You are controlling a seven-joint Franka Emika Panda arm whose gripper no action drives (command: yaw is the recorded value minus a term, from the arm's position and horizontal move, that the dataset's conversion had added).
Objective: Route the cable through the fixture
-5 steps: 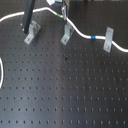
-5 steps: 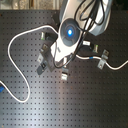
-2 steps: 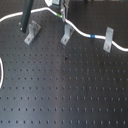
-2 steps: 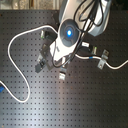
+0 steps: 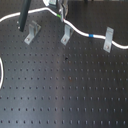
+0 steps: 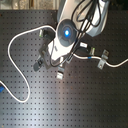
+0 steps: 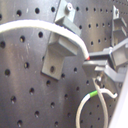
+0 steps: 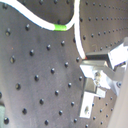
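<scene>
No words, numbers, labels or brand names can be read in any of the views. The long thin white cable point(image 5: 80, 31) has a short blue band and a small green mark, but those are only plain colours.

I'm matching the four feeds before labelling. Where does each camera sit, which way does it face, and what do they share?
First exterior view: low, looking across the board at three clips; arm at top.
Second exterior view: overhead, arm body centre.
First wrist view: on the pincer, facing a clip.
Second wrist view: likewise, facing board.
Shared: the cable with green mark.
</scene>
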